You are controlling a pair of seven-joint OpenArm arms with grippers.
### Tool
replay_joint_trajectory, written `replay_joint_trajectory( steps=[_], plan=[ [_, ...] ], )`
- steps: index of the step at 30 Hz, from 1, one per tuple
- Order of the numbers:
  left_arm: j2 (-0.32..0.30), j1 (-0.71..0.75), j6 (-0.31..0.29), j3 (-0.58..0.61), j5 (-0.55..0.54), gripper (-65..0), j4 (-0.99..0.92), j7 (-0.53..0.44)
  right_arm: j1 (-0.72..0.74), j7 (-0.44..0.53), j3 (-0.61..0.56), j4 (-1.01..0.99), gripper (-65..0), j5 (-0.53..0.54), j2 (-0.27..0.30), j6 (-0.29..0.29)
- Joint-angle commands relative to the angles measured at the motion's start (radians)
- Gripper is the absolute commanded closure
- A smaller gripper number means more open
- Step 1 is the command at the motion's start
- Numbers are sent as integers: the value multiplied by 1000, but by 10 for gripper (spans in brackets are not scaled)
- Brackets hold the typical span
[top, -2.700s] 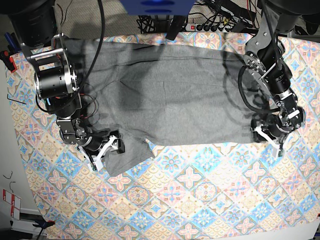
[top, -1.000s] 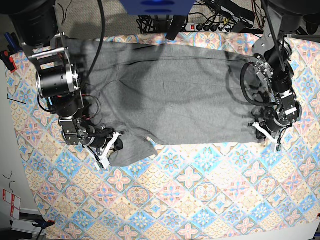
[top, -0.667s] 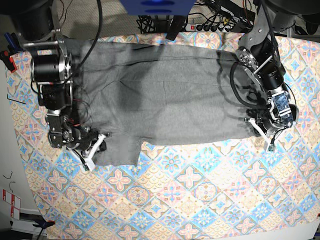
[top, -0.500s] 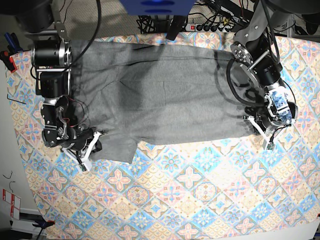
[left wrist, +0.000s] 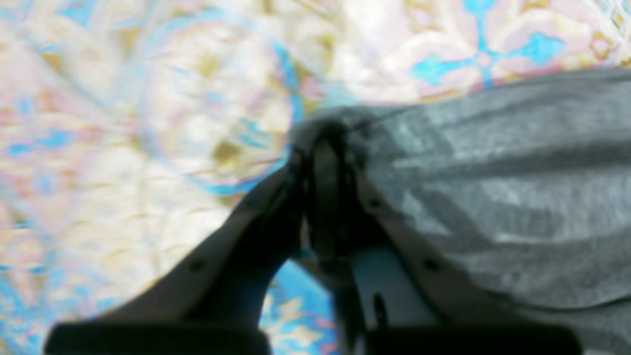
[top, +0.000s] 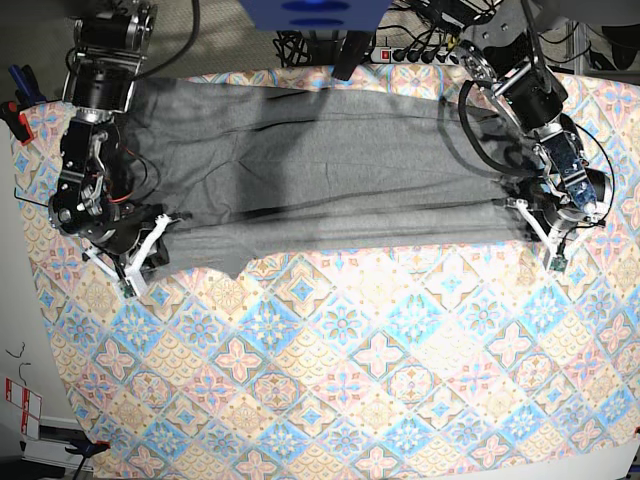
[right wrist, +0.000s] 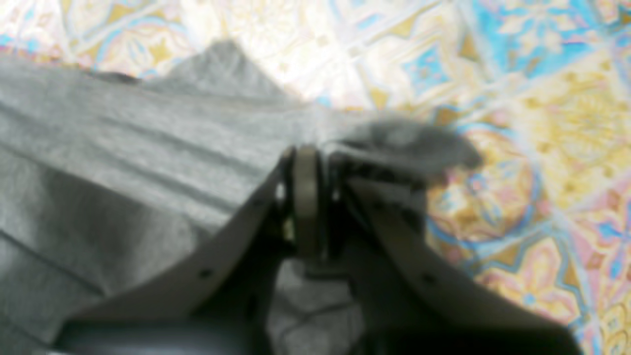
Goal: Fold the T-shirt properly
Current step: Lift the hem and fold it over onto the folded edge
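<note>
surface: patterned pastel tablecloth (top: 350,380) spread across the work area, its near half bare.
garment: grey t-shirt (top: 330,170) laid as a long band across the far half of the cloth.
left gripper (top: 548,240): clenched on the t-shirt's near corner, as seen in the left wrist view.
right gripper (top: 140,262): clamped on the opposite near corner.
done: one lengthwise fold is judged made, the near edge pulled taut.
left: crosswise folds and smoothing are judged remaining.
</note>
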Motion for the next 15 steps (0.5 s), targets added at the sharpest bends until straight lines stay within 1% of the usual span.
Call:
replay_joint_trajectory(
  steps=[1, 5, 8, 11, 15],
  plan=[
    [-19, 4, 20, -2, -9, -23, 40, 0, -9, -5, 31, 52, -6, -16, 21, -12],
    [-24, 67, 20, 0, -78, -23, 124, 50, -93, -22, 82, 165, -6, -16, 19, -12],
    [-22, 118, 20, 5, -115, -23, 186, 59, -149, -54, 96, 231, -6, -16, 18, -12],
    [-21, 156, 20, 5, -122, -23, 216, 59, -195, -58, 96, 299, -6, -14, -4, -12],
    [-21, 207, 20, 2, -124, -23, 272, 59, -256, -60, 96, 366, -6, -11, -10, -12]
  ],
)
